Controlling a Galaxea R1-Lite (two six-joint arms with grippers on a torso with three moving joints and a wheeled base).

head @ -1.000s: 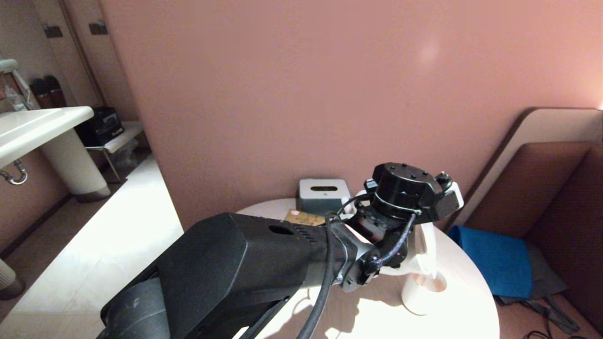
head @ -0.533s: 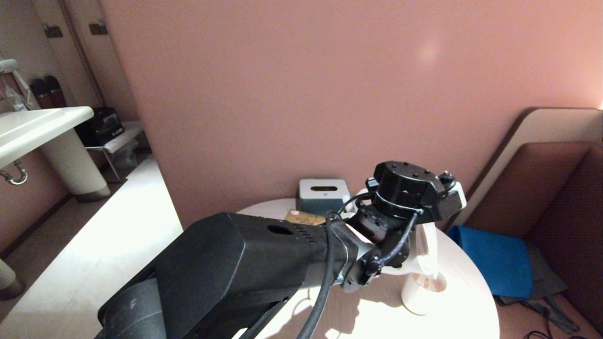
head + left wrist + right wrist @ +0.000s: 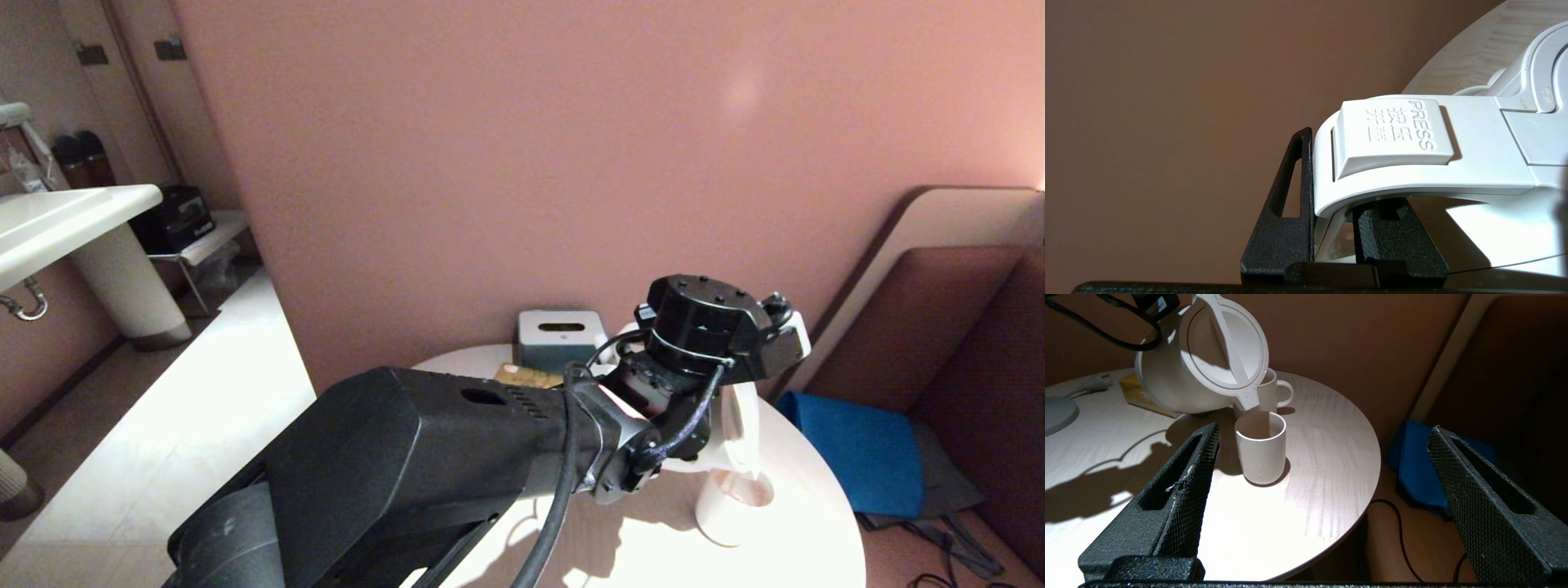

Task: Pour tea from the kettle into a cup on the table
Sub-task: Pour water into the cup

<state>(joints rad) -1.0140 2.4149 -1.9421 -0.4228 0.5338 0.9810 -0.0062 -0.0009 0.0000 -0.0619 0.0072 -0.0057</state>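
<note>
Tea (image 3: 747,488) is sitting in the small smooth white cup (image 3: 1260,447) on the round white wood-grain table (image 3: 1327,457); the left tool (image 3: 1331,241) is pinching the large white plastic kettle (image 3: 1204,363) by its handle, spout tilting over the cup, while the right tool (image 3: 1323,506) is hanging spread apart near the table's edge

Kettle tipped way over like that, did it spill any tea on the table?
No spill shows. The kettle is tilted on purpose, held by its handle in the left gripper, spout right above the cup. The table around the cup looks dry. Nothing else stands out.
</note>
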